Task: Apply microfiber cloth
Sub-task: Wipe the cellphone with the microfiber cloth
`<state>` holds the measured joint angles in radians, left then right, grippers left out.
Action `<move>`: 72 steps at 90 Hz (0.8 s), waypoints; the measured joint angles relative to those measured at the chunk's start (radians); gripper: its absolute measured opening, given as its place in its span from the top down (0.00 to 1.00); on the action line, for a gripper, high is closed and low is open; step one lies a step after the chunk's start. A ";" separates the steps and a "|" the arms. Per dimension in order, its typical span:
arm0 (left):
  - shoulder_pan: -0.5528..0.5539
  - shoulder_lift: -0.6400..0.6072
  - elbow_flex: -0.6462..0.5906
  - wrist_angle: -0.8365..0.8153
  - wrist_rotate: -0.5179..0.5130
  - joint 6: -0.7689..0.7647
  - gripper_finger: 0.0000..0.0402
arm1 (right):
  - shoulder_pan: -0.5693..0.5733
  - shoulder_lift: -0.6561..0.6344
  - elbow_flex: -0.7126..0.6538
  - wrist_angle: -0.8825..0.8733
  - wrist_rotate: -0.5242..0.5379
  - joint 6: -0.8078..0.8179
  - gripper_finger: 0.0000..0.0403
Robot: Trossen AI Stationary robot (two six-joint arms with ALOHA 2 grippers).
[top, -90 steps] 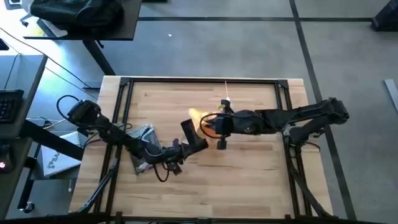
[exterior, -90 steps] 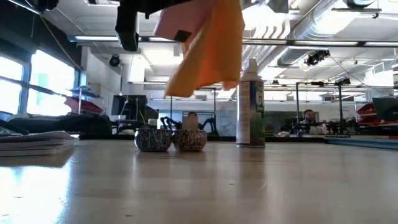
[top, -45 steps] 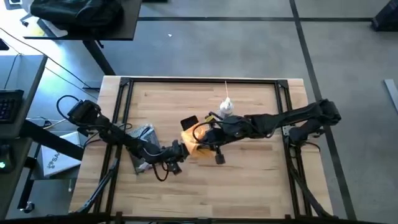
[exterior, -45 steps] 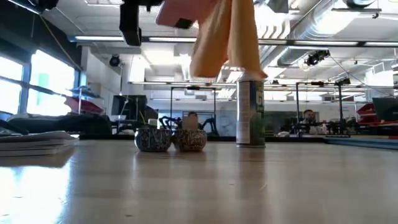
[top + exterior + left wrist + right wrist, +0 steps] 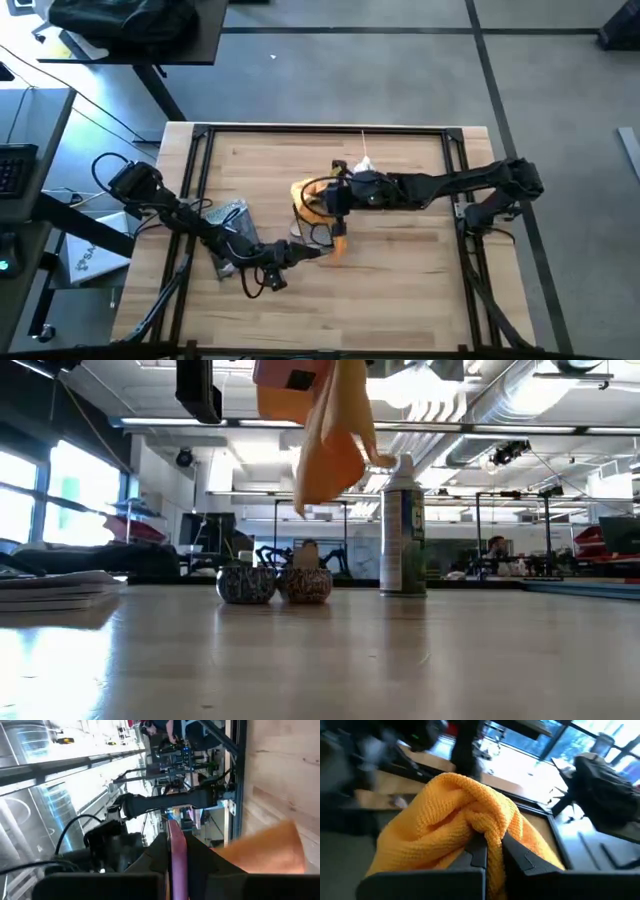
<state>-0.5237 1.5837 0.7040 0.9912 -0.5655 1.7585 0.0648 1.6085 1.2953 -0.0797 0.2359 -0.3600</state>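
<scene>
Mid-step, by the look of it: bringing the microfiber cloth [image 5: 451, 818] to the piece being wiped, not yet rubbing. Right gripper [image 5: 490, 851] clamped narrow on a bunched fold of the cloth, with the rest ballooning forward past the fingers. In the high view, cloth [image 5: 311, 201] up over the table's middle, clear of the wood; in the low view it hangs in a long drape from the top, well above the two small tins [image 5: 276, 584] and beside the spray can [image 5: 403, 525]. Left gripper [image 5: 176, 851] pinched shut on a thin flat pink piece [image 5: 178, 837], held edge-on just beside the cloth; contact between the two not clear. Next, probably: press the cloth flat against the pink face and stroke along it, left side holding steady. Needs a firm pinch so the fabric doesn't slip out. Grey-and-white packet [image 5: 229, 216] lying by the left arm, untouched.
</scene>
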 joint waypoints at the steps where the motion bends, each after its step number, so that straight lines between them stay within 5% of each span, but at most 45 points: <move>1: 0.000 0.000 0.000 0.000 0.000 0.000 0.97 | -0.002 0.000 0.000 0.000 0.002 -0.006 1.00; 33: -0.001 -0.004 0.000 0.008 -0.009 0.006 0.97 | -0.028 -0.092 -0.001 -0.001 -0.001 -0.198 1.00; 52: -0.001 -0.004 0.000 0.004 -0.001 -0.021 0.97 | -0.024 -0.165 0.001 -0.036 -0.089 -0.168 1.00; 72: 0.016 -0.003 0.000 0.003 0.050 -0.041 0.97 | -0.015 -0.091 -0.001 -0.061 -0.191 -0.081 1.00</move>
<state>-0.5079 1.5810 0.7036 0.9939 -0.5157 1.7175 0.0497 1.5174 1.2942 -0.1411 0.0447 -0.4414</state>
